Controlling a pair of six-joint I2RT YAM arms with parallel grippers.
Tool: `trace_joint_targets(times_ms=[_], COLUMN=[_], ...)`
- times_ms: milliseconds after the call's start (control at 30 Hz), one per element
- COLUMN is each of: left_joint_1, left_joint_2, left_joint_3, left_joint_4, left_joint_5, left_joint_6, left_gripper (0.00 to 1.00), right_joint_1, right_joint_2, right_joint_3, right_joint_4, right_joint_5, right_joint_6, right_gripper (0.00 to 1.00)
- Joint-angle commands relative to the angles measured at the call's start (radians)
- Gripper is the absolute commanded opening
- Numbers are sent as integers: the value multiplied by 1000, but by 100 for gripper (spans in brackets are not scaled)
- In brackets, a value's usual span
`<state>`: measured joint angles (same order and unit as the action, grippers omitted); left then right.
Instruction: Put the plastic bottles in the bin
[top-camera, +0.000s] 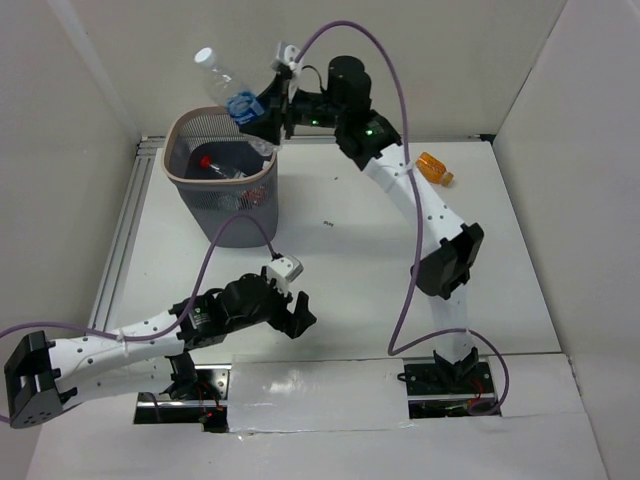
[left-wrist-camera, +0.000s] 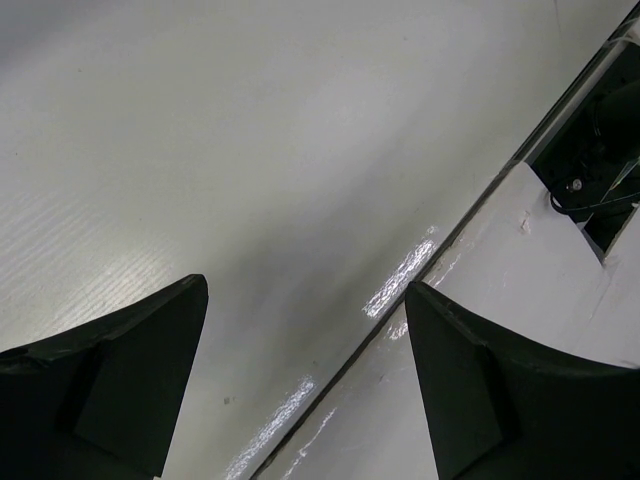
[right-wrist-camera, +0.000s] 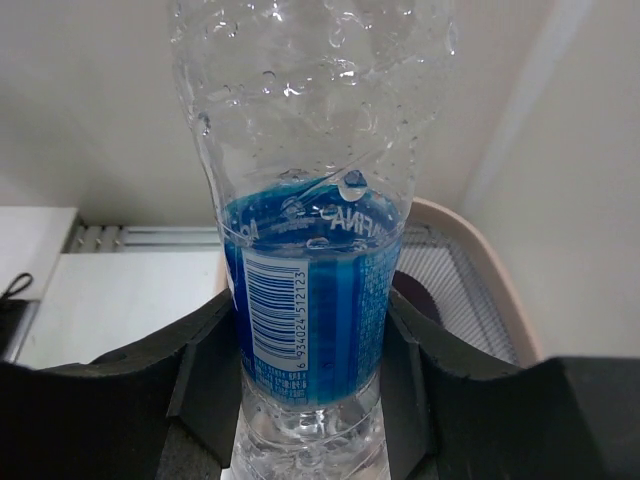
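Right claw: clamped on a clear bottle at its blue label band, one finger on each side of the label. Water droplets show inside the wall. The bottle's white-capped end sticks out past the claw, tilted up and off to its left in the top view. It is off the desk.

Bin: directly below this claw and a little to its near-left, so the claw hangs over the far-right corner of the rim. In the right wrist view the pale rim and mesh show just beyond the fingers. A red-capped bottle lies inside the bin, under and to the left of the claw.

Orange bottle: lies on the desk, well apart to the right of the right claw, beyond its arm.

Left claw: jaws spread wide, nothing between them, bare desk beneath. The bin stands well beyond it, slightly left.
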<state>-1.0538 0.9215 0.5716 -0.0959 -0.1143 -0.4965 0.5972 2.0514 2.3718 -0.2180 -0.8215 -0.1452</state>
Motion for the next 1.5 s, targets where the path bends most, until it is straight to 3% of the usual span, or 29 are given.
trace_joint_targets(times_ms=[0,67,100,333,433,500,700,800,833,967,1033,1067,1100,1267,1367,1467], left_joint_1=[-12,-12,-12,-21,-21,-21,-21,-21,-21,-21,-21,-21,-21,-21,-21,-21], left_joint_2=[-58,-78,-91,-122,-122,-122,-102,-78,-78,-38,-26,-16,-16,39,71,82], left_joint_3=[-19,-30,-30,-49,-59,-59,-59,-70,-70,-70,-70,-70,-70,-50,-41,-21], left_joint_4=[24,15,15,-5,-5,-5,25,62,62,85,104,104,116,148,148,148], left_joint_5=[-41,-51,-61,-80,-81,-81,-81,-70,-61,-50,-50,-41,-41,-18,-18,-8], left_joint_6=[-40,-50,-50,-68,-79,-79,-79,-70,-70,-60,-51,-51,-51,-42,-31,-22], left_gripper=[92,92,92,92,92,92,92,92,92,93,93,93,93,93,93,93], right_joint_1=[29,44,55,55,44,21,-110,-241,-273,-450,-534,-559,-595,-665,-674,-674], right_joint_2=[44,73,104,202,202,169,12,-31,-54,-123,-170,-180,-180,-142,-119,-100], right_joint_3=[78,78,78,133,153,153,55,-5,-52,-236,-342,-368,-387,-416,-465,-515], right_joint_4=[123,123,123,174,183,183,91,-27,-111,-257,-283,-309,-328,-507,-544,-554], right_joint_5=[41,54,76,169,191,220,540,564,573,503,486,486,486,476,476,487], right_joint_6=[47,47,47,76,87,75,-17,-69,-89,-160,-186,-201,-226,-244,-264,-264], right_gripper=[38,51,63,82,98,99,99,80,64,25,26,30,44,82,92,95])
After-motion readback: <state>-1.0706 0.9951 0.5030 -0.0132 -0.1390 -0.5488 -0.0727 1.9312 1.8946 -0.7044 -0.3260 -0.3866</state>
